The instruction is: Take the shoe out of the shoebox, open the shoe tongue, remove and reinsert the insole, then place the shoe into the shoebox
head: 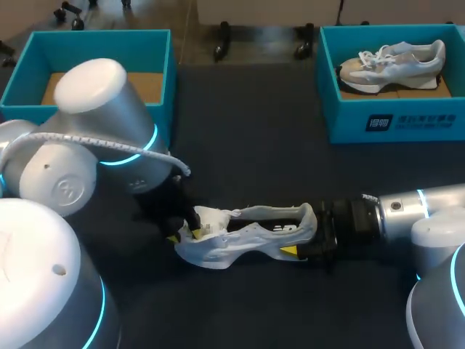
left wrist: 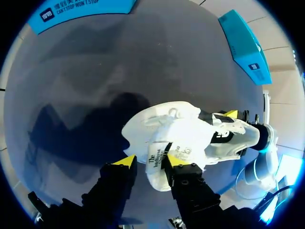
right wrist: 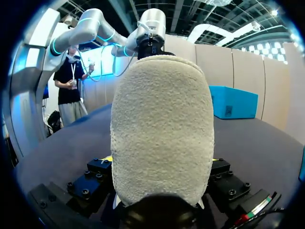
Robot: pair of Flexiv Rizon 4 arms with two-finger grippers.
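A white shoe [head: 243, 240] stands upright in the middle of the dark table. My right gripper [head: 305, 238] comes in from the right and is shut on its heel. In the right wrist view the fuzzy heel [right wrist: 162, 129] fills the space between the fingers of that gripper [right wrist: 162, 164]. My left gripper [head: 185, 231] is at the toe end and stands open. In the left wrist view a white printed flap of the shoe [left wrist: 164, 155] lies between its fingers [left wrist: 149, 161], touching only one yellow tip [left wrist: 174, 160]. Whether the flap is tongue or insole I cannot tell.
A teal shoebox [head: 392, 120] at the back right holds a second light shoe [head: 392, 64]. Another teal box [head: 156, 80] stands at the back left, partly hidden by my left arm. Bare dark table lies between the boxes and in front of the shoe.
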